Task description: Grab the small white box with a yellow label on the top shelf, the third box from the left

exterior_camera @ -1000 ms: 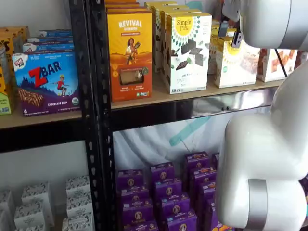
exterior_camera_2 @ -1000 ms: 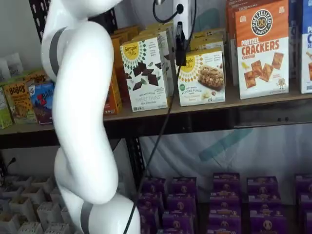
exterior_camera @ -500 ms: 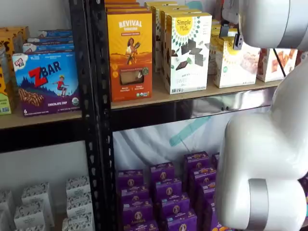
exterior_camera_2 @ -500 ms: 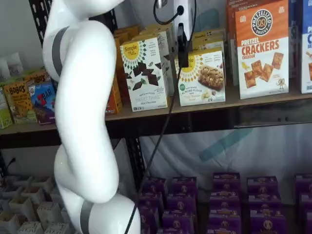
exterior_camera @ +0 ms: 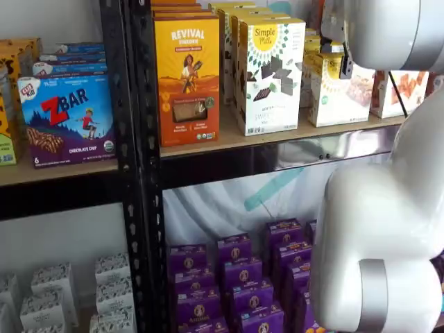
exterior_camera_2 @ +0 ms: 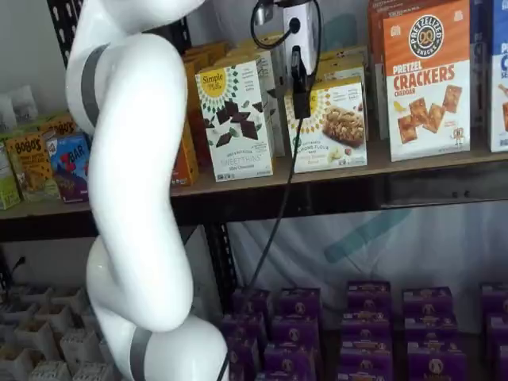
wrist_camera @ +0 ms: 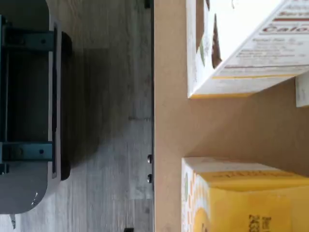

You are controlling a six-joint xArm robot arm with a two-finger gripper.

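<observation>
White arm upright, bent; pincer [exterior_camera_2: 301, 83] high, side-on, fingers apart.

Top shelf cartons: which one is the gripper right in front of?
The short white carton with the yellow round logo; the gripper overlaps it, not the taller chocolate-squares carton.

- The top shelf [exterior_camera_2: 413, 165] is a tan wooden board with a shiny dark front rail, on black perforated uprights [exterior_camera: 135, 139].
- On it, across the two shelf views together, stand an orange Revival box [exterior_camera: 186, 80], a tall white carton with dark chocolate squares [exterior_camera_2: 236, 119], the small white box [exterior_camera_2: 335, 127] and an orange-and-white crackers box [exterior_camera_2: 426, 79].
- More boxes stand in rows behind the front ones.
- The neighbouring shelf board [exterior_camera: 62, 170] carries a blue-purple ZBar box [exterior_camera: 66, 118].
- Below, purple boxes [exterior_camera_2: 357, 325] stand in rows.
</observation>
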